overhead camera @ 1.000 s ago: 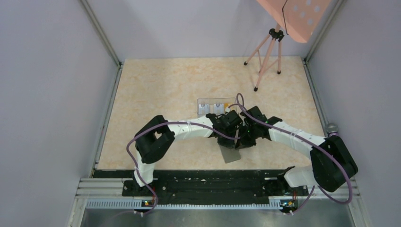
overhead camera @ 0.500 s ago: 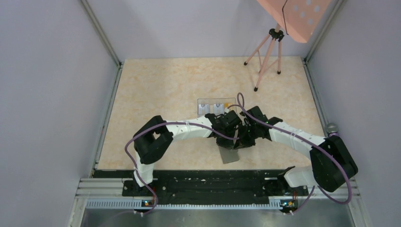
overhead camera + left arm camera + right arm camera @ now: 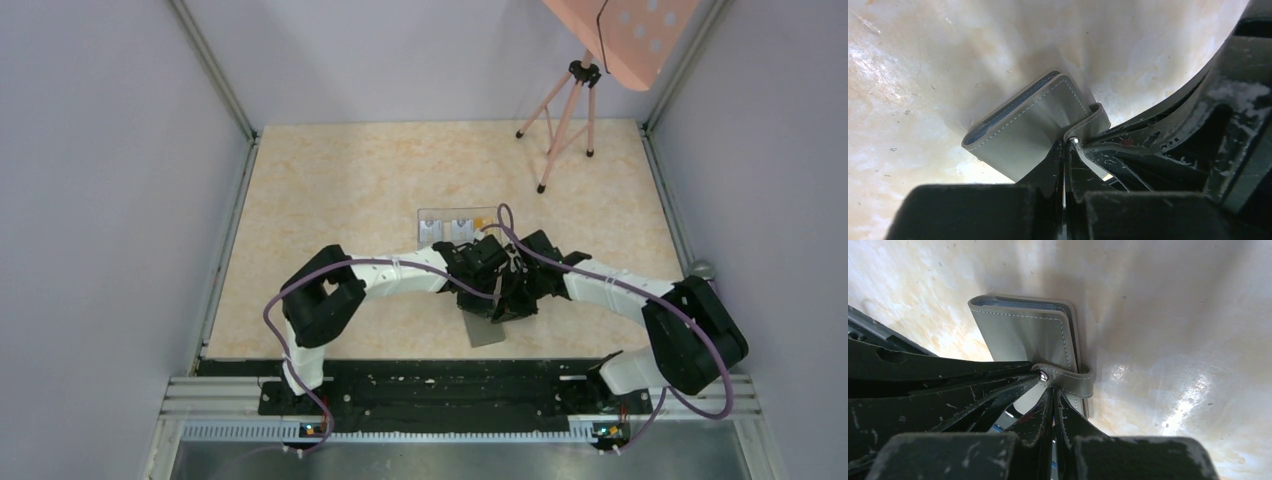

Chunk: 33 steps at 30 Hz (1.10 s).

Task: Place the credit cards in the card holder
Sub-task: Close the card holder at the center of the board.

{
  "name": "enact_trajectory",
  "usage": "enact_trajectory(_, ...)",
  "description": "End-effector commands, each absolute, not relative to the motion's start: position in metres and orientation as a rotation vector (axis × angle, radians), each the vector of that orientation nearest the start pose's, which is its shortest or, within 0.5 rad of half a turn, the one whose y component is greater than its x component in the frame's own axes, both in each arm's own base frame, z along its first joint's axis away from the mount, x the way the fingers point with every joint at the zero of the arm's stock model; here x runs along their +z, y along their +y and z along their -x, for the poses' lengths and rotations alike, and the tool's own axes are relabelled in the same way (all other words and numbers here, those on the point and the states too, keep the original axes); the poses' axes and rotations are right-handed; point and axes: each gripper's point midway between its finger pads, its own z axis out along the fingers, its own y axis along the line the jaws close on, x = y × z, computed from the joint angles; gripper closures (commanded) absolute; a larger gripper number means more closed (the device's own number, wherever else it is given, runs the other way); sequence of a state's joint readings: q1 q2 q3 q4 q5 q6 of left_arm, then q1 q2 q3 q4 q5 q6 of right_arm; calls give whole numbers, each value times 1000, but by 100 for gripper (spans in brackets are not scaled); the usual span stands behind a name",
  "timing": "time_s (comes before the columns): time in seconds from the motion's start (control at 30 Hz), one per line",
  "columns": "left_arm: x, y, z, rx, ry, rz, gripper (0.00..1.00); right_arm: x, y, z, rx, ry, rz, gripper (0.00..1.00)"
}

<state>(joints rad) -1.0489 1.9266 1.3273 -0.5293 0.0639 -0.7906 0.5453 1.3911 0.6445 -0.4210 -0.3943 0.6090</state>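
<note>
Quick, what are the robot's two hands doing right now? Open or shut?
Left gripper: shut, tips at the snap tab of the card holder.
Right gripper: shut, tips at that tab too; no clear grip.

A robotics lab test cell: plain pale walls (image 3: 100, 200) box in a marble-patterned bench (image 3: 330, 200); two cabled robot arms (image 3: 400, 272) are bolted to an aluminium rail (image 3: 450, 431) along its near edge; a tripod (image 3: 565, 120) bearing a pink perforated panel (image 3: 630, 35) stands at its far right corner.
</note>
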Motion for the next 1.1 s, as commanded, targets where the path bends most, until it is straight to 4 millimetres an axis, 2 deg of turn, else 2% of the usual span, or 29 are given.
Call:
enact_trajectory(0.0, 15, -374, -158, -478, 2899, -438, 100, 15, 201, -162, 787, 2948, -2, 100)
enact_trajectory(0.2, -19, -358, -147, -354, 2941, -484, 100, -3, 187, -154, 677, 2999, -28, 100)
enact_trajectory(0.3, -38, -346, -138, -264, 2970, -518, 100, -6, 187, -152, 685, 3012, -20, 100)
enact_trajectory(0.4, -50, -335, -135, -188, 2979, -531, 100, 6, 193, -156, 741, 2965, -3, 100)
enact_trajectory(0.53, -52, -330, -134, -155, 2974, -534, 100, 36, 202, -167, 838, 2842, 13, 100)
enact_trajectory(0.63, -45, -333, -136, -179, 2954, -529, 100, 54, 206, -176, 877, 2764, 13, 100)
enact_trajectory(0.77, -21, -349, -143, -269, 2913, -527, 100, 62, 205, -186, 882, 2728, -6, 100)
enact_trajectory(0.93, 28, -373, -162, -377, 2836, -488, 100, 56, 203, -190, 861, 2748, -14, 100)
enact_trajectory(1.07, 56, -386, -175, -472, 2798, -446, 100, 52, 203, -190, 853, 2764, -10, 100)
